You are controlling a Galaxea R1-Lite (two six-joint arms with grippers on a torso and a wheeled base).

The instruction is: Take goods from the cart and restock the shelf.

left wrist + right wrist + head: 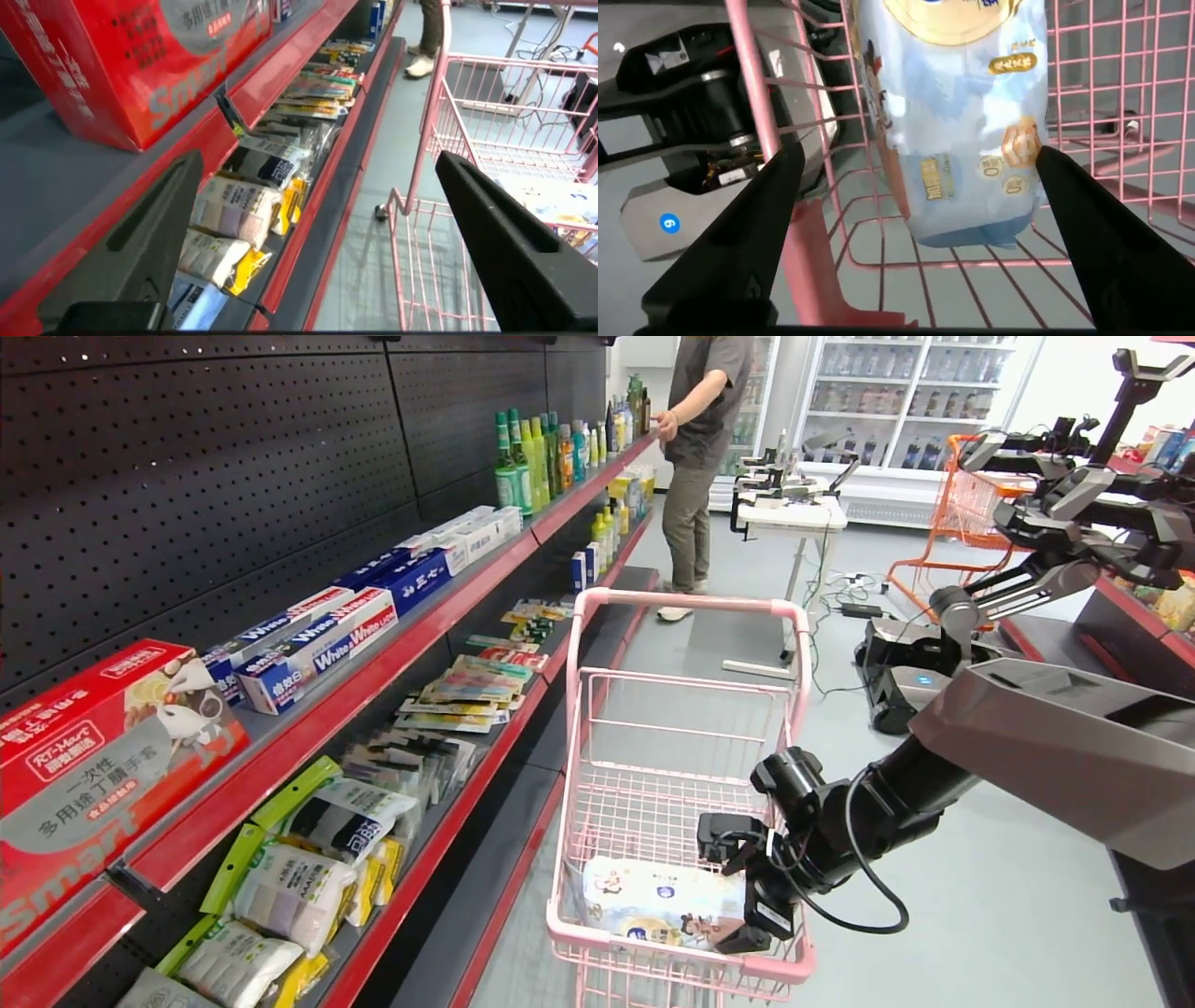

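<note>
Spread wide, my right gripper (915,233) hangs over the pack (952,112) at the 6 o'clock end of the cart (686,602), left gripper (318,252) also released by the shelf (392,658): picking, I judge, is not yet done.

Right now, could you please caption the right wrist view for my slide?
Open right end effector lined up on the pale blue pack lying in the pink cart.

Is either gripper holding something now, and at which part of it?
Nothing is held. The left gripper is open and empty. The right gripper is open, one finger on each side of the pale blue pack, which lies in the pink cart.
</note>
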